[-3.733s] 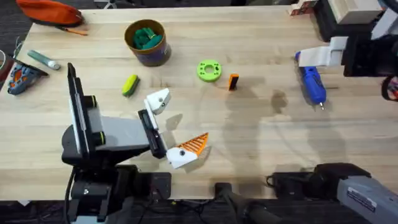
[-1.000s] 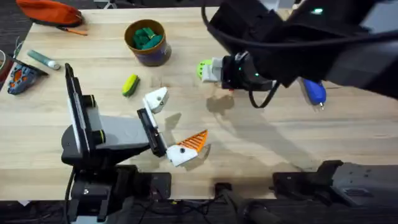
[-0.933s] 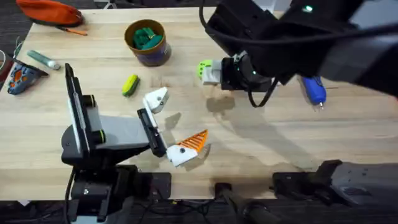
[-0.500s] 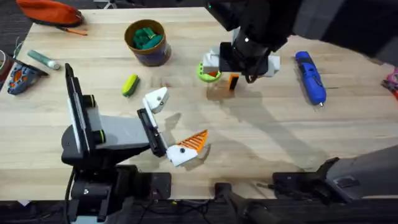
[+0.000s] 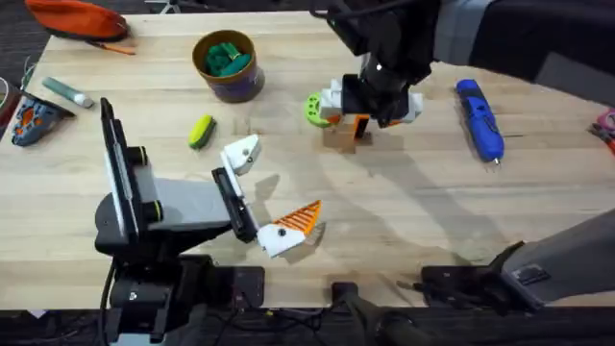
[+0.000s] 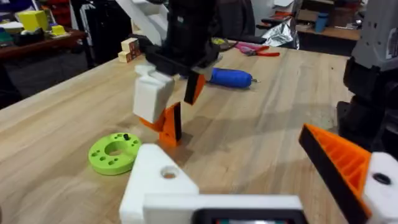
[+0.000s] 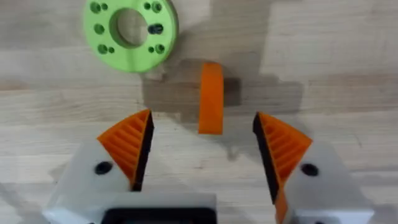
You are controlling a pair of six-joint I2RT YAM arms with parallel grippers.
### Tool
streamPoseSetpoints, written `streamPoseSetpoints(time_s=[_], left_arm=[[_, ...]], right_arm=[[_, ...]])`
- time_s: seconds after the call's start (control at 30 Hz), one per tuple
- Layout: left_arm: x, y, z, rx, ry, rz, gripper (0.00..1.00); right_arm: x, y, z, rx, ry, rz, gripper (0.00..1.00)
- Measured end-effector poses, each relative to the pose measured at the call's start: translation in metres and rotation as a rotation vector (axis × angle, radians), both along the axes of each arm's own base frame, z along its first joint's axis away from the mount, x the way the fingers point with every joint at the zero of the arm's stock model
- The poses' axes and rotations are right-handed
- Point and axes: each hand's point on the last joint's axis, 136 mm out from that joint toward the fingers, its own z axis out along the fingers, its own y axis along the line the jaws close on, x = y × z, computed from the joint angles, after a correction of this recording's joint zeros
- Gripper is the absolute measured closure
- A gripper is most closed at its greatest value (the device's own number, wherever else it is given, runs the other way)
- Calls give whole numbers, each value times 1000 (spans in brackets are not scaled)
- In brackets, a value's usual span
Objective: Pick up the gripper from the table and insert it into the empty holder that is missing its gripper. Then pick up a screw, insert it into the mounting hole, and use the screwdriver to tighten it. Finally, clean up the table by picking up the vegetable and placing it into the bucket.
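Right gripper (image 7: 202, 149): hanging over the upper middle of the overhead frame, jaws spread wide, straddling the gripper (image 7: 210, 98) without touching it.

Gripper: standing on edge on the table (image 5: 432, 221), just right of the green disc (image 5: 318, 111).

Left gripper (image 5: 264, 197): resting at lower centre, one orange pad fitted, the other side showing the bare holder (image 5: 243, 154); gap wide, nothing in it.

Screwdriver (image 5: 479, 119): lying at upper right.

Vegetable (image 5: 200, 132): lying left of centre, below the bucket (image 5: 227, 65).
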Motion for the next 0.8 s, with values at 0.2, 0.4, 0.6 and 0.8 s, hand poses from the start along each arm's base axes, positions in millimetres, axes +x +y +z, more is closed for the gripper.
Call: streamPoseSetpoints(time_s=[0.2,0.4,0.6,0.8], left_arm=[[0,0,0,0,0,0,15],[0,0,0,0,0,0,15],[0,0,0,0,0,0,16],[0,0,0,0,0,0,16]], right_arm=[[-5,-12,-29,-53,76,-16,172],[-4,-11,-28,-53,75,-9,233],[-2,-13,-25,-65,70,-1,269],[0,-15,-17,-70,68,-2,326]])
